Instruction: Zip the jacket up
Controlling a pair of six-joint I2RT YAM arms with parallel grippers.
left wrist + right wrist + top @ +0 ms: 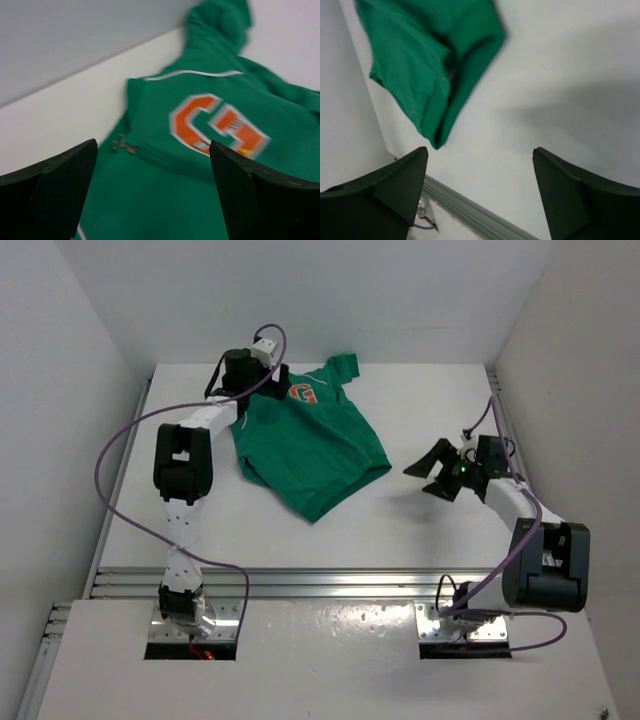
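A: There's the jacket [305,445], spread on the white table [420,530] in the upper centre of the overhead frame, with the orange G [304,394] facing up and the hem pointing toward lower centre.

B: The left gripper [275,378] hovers right at the collar end, upper left. In its wrist view the jaws are spread wide with nothing between them, and the G and the white piping [195,74] are just ahead.

A: A small metal bit [120,144] on the front, left of the letter, is too blurred to call.

B: The right gripper [418,482], middle right, is well apart from the jacket, gaping wide over bare table. Its camera catches only a hem corner, upper left.
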